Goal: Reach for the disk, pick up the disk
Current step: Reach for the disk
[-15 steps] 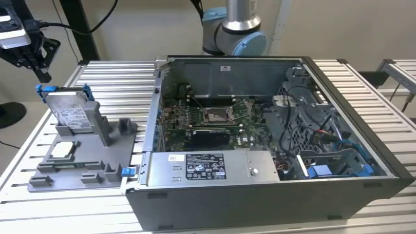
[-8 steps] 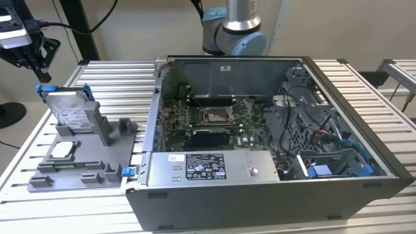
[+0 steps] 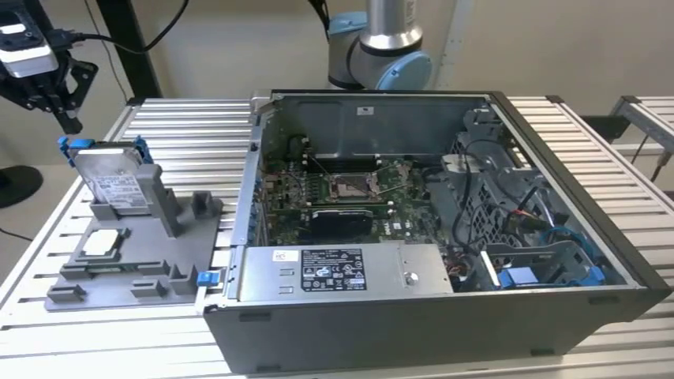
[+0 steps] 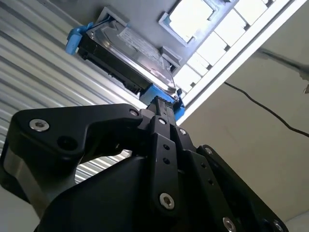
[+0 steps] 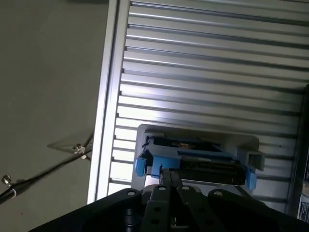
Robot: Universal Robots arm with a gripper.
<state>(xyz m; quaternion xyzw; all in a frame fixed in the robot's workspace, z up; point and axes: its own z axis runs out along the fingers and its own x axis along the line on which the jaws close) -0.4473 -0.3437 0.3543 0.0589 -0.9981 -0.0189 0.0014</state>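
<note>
The disk [image 3: 112, 180] stands on edge in a grey fixture [image 3: 132, 264] at the exterior view's left. It is silver-grey metal with a white label and blue side rails. My gripper [image 3: 69, 121] hangs just above the disk's upper left corner, apart from it, with its black fingers pressed together and nothing between them. In both wrist views the fingertips point at the disk's top edge: the second wrist view has the gripper [image 4: 163, 102] close to the disk [image 4: 128, 50] at one blue rail end, and the first wrist view has the gripper [image 5: 169, 174] over the disk [image 5: 193, 158] near one rail.
An open computer case [image 3: 443, 213] fills the middle and right of the slatted aluminium table [image 3: 179, 126]. A small white-topped chip [image 3: 102, 242] lies on the fixture. The arm's base [image 3: 380, 47] stands behind the case. A cable [image 5: 43, 169] runs on the floor past the table edge.
</note>
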